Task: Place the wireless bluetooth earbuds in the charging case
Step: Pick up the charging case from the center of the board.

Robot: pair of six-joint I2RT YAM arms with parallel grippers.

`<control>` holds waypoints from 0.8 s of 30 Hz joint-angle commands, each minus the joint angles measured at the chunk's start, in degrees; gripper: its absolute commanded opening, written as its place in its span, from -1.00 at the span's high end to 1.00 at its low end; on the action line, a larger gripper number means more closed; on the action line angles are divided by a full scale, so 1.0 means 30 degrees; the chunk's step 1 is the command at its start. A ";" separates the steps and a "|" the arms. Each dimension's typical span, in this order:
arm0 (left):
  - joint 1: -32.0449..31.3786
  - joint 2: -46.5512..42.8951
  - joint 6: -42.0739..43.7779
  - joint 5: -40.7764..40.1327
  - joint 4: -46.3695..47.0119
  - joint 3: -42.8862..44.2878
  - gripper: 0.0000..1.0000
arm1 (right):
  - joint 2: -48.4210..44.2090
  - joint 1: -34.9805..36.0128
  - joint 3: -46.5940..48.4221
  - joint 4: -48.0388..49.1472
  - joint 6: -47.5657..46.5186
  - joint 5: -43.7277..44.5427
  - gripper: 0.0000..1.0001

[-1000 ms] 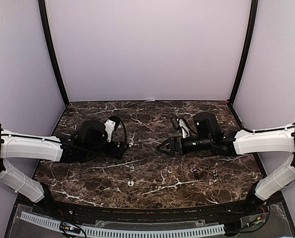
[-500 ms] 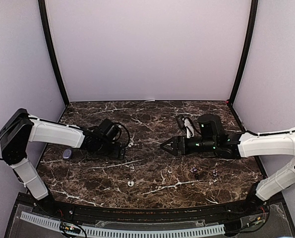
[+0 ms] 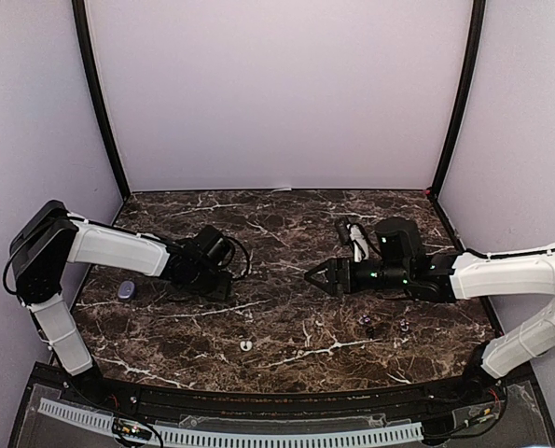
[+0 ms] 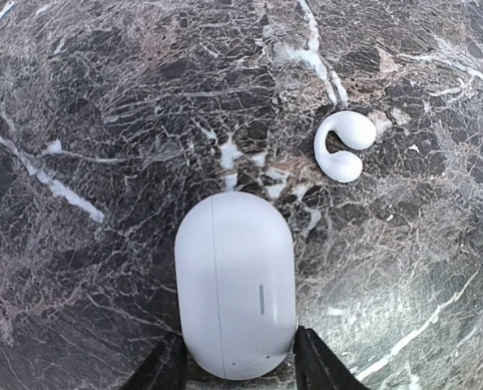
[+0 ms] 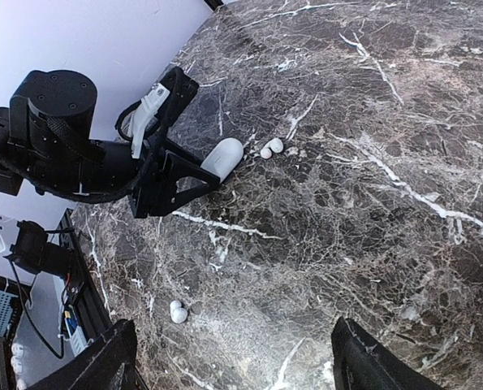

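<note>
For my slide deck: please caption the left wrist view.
The left gripper straddles a closed white charging case on the marble table, one white earbud lying loose beside it.

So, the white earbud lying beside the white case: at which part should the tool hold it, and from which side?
Probably from straight above: the white earbud lies flat on the marble table, a low C shape. Pinch across its two rounded lobes from their outer sides; the thin arc joining them gives less to hold. The white case sits apart, leaving room.
</note>
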 commanded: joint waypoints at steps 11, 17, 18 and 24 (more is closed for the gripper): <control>-0.0003 -0.3805 0.6106 0.1916 0.2857 -0.1842 0.53 | 0.1127 0.0037 0.0800 0.1011 0.0363 -0.1932 -0.65; -0.0706 -0.7068 0.7800 0.3065 0.6560 -0.4521 0.30 | 0.2498 0.0030 0.1554 0.1671 0.0808 -0.3148 -0.66; -0.0697 -0.7219 0.7301 0.2200 0.6671 -0.4726 0.11 | 0.2670 0.0029 0.1682 0.1670 0.0846 -0.3214 -0.65; -0.0457 -0.4855 0.4360 -0.0501 0.2643 -0.2477 -0.41 | 0.2725 0.0021 0.1661 0.1803 0.0917 -0.3017 -0.66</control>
